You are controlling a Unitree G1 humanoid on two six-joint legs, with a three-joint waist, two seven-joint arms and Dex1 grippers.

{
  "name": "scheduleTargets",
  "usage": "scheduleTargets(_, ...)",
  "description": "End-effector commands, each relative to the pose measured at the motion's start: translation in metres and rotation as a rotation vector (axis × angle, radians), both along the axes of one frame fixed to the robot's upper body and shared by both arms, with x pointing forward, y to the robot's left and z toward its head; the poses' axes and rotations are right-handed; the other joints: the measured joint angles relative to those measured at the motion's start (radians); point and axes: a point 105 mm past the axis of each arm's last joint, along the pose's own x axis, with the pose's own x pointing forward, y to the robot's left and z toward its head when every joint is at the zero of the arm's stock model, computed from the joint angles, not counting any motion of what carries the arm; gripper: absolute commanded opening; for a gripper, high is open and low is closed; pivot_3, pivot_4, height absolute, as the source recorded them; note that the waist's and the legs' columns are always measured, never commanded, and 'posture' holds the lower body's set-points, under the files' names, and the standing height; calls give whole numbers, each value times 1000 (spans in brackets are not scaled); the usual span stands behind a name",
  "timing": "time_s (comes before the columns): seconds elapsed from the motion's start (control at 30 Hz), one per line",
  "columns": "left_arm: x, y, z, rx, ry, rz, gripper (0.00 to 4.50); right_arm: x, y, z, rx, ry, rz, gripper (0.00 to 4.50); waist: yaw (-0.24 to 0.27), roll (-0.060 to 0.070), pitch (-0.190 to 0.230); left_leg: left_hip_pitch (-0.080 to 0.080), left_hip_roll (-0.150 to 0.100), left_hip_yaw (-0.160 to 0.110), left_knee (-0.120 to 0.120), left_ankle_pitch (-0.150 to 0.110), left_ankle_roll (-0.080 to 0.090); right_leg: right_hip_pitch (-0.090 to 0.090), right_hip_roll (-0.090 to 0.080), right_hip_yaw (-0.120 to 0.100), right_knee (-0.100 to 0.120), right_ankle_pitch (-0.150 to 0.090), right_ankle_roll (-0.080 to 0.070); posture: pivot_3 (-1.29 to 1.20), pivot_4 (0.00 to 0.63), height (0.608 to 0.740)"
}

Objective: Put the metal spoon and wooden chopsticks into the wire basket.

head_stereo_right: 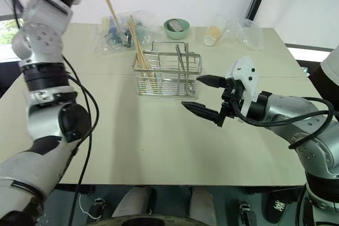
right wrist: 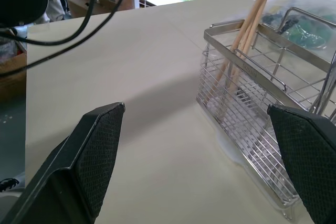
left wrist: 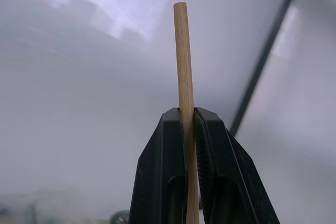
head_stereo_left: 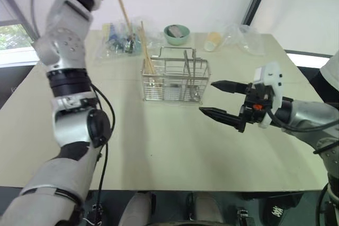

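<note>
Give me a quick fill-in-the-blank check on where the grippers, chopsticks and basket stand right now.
1. The left gripper is shut on a single ____.
2. The right gripper's jaws stand ____, holding nothing.
3. Two chopsticks already lean inside the wire ____.
4. Behind the basket sits a small ____ bowl.

Missing words: chopstick; open; basket; green

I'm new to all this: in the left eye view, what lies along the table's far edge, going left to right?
Clear bags → mint-green bowl → tipped paper cup → crumpled clear plastic.
</note>
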Motion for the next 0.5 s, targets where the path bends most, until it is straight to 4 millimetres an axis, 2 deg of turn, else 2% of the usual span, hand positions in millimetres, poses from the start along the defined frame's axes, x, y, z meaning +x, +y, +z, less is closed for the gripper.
scheduleTargets(0.03, -8, -19, -1, 66, -57, -29, 21, -2, -3, 13, 7, -52, -13, 4500, -4, 1, 0, 0, 0, 0, 0, 0, 0, 0, 0, 0, 0, 0, 0, 0, 150, 635)
scheduleTargets(0.13, -2, -36, -23, 143, -45, -33, 21, -2, -4, 14, 12, -57, -29, 4500, -2, 1, 0, 1, 1, 0, -1, 0, 0, 0, 1, 0, 0, 0, 0, 0, 150, 635)
scheduleTargets(0.37, 2, -56, -63, 212, -6, -43, 21, -1, -7, 17, 30, -66, -61, 4500, 0, 2, 0, -1, 0, 1, -1, 0, 0, 0, 0, 0, 0, 0, 0, 0, 150, 635)
scheduleTargets(0.5, 2, -62, -76, 190, 17, -36, 1647, -1, -9, 17, 41, -70, -76, 4500, 2, 1, 0, -3, 0, 0, 0, 0, 0, -1, 0, 0, 0, 0, 0, 0, 150, 635)
